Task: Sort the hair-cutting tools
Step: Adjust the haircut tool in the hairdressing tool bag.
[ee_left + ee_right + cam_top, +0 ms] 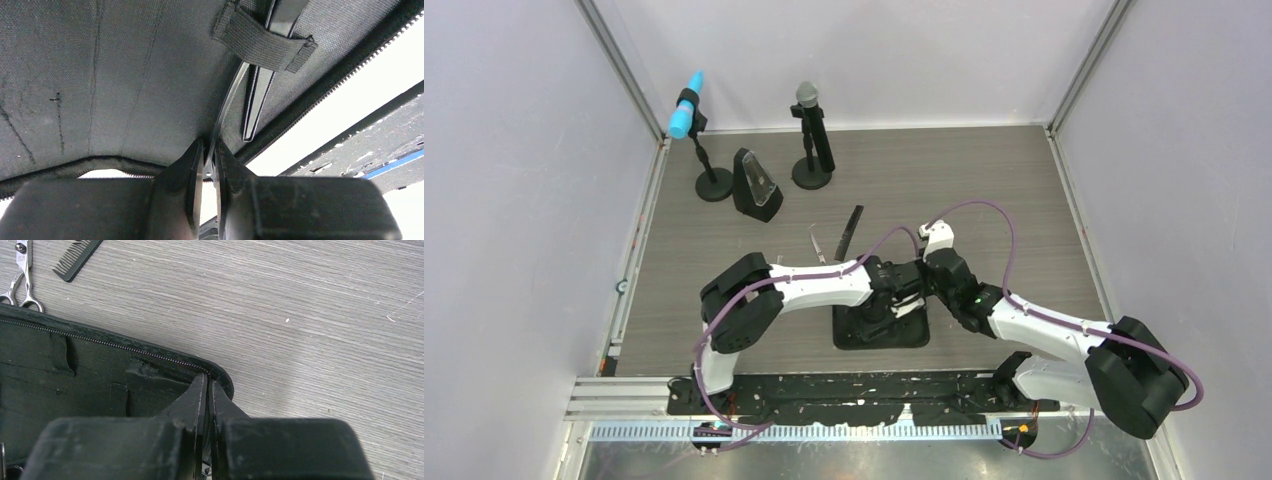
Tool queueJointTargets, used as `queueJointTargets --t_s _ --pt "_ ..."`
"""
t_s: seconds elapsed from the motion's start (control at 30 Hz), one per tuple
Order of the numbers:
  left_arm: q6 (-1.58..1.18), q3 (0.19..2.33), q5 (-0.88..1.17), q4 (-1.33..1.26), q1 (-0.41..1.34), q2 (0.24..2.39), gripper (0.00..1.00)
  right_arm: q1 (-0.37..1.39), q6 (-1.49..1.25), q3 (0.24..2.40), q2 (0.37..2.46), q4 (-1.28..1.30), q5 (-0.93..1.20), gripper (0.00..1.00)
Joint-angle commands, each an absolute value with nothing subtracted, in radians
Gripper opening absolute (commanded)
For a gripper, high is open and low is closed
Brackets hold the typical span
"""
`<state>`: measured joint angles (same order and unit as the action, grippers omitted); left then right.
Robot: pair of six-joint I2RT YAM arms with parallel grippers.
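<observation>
The black zippered pouch (854, 335) lies open near the arms. My left gripper (210, 145) is shut on a thin black hair clip (227, 107) whose tip reaches toward an elastic strap (265, 42) on the pouch lining (100, 75). A second black clip (260, 90) sits tucked under that strap. My right gripper (206, 380) is shut on the pouch's zipper edge (150, 352) at its corner. Silver scissors (20, 280) and the black comb (75, 257) lie on the table just beyond the pouch, also seen from above as the scissors (818, 245) and the comb (852, 232). The second scissors are not visible.
Two microphones on round black bases stand at the back, one with a blue head (687, 118) and one with a grey head (809, 130). A black wedge-shaped holder with a clear front (757, 186) stands between them. White walls close in the grey table (984, 190).
</observation>
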<state>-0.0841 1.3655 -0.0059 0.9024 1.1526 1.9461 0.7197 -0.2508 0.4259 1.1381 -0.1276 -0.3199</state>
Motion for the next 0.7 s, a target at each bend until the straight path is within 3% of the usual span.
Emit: queueJointTargets --t_s 0.0,0.23,0.5,0.67 --pt "-0.082 1.462 0.034 0.687 1.198 1.946 0.17 0.743 -0.322 0.43 1.119 -0.231 -0.26 0.05" --pt "-0.079 1.386 -0.066 0.659 1.203 1.86 0.37 0.736 -0.299 0.444 1.103 -0.2 -0.263 0.1" --pt "-0.123 1.292 -0.094 0.625 1.2 1.73 0.49 0.725 -0.277 0.486 1.052 -0.096 -0.284 0.4" --pt "-0.155 1.248 -0.08 0.632 1.201 1.671 0.53 0.719 -0.285 0.521 1.028 0.017 -0.281 0.53"
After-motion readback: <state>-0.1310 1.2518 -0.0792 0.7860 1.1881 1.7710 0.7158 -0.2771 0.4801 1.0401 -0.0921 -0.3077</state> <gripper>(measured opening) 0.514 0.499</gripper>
